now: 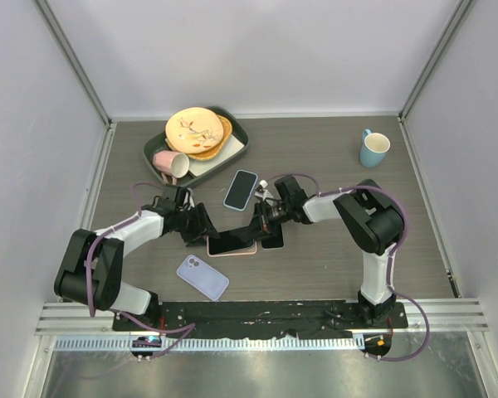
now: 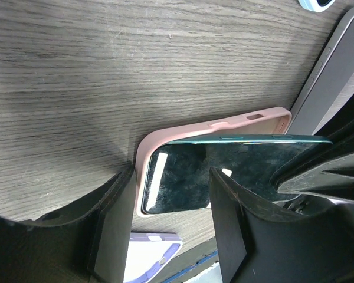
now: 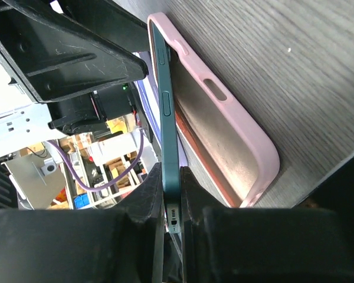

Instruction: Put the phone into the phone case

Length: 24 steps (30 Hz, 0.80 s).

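As you read the table outward from the arm bases, take the pink case at mid-table as your reference.

Nearest you, just short of that case and toward the left arm's side, a lilac case lies flat.

At the pink case itself, your left gripper sits over the end facing the left arm. Its fingers stand apart with the case's corner between them. You cannot tell from these views whether they pinch it.

The phone, dark-screened with a teal edge, is not seated. One end rests inside the pink case at the left gripper's end. The other end is tilted up, clear of the case wall.

Your right gripper is clamped on that raised end, fingers pressed to the front and back faces beside the port.

A second dark phone lies flat on the right arm's side of the pink case, touching it or just beside it; you cannot tell which.

Beyond the pink case, a blue phone lies flat. Farther back, a dark tray holds stacked plates and a pink cup on its side. Well apart from the pink case, toward the far corner on the right arm's side, stands a blue mug.
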### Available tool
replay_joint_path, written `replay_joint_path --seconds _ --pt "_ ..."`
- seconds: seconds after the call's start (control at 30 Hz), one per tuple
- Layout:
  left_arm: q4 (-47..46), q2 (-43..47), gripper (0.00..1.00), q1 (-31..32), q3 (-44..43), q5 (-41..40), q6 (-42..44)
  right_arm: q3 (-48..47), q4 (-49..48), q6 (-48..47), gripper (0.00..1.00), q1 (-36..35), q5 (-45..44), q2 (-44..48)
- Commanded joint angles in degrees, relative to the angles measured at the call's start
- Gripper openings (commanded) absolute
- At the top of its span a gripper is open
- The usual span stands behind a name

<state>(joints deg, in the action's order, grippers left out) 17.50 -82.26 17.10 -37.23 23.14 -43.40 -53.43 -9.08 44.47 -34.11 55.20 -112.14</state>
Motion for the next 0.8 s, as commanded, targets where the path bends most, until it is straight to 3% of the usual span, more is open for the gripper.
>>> replay_joint_path --seconds 0.0,0.23,0.53,0.77 --pt "-6.16 -1.5 0.55 3.46 -1.7 2.44 -3.18 4.12 -0.31 4.56 0.01 -1.4 -9.58 -1.77" --pt "-6.33 -2.29 0.55 6.27 -2.84 1.65 -3.98 7.37 -8.05 10.02 0.01 -2.63 -9.49 -3.7" --pt "-6.16 -2.91 0.55 8.47 -4.77 0.77 -4.15 7.02 -8.06 9.32 0.01 -3.42 -10.11 -4.67" --pt "2.7 2.45 0.56 9.7 -7.85 -8.71 1.73 6.76 -5.07 6.25 0.01 -3.42 -10.9 -4.67"
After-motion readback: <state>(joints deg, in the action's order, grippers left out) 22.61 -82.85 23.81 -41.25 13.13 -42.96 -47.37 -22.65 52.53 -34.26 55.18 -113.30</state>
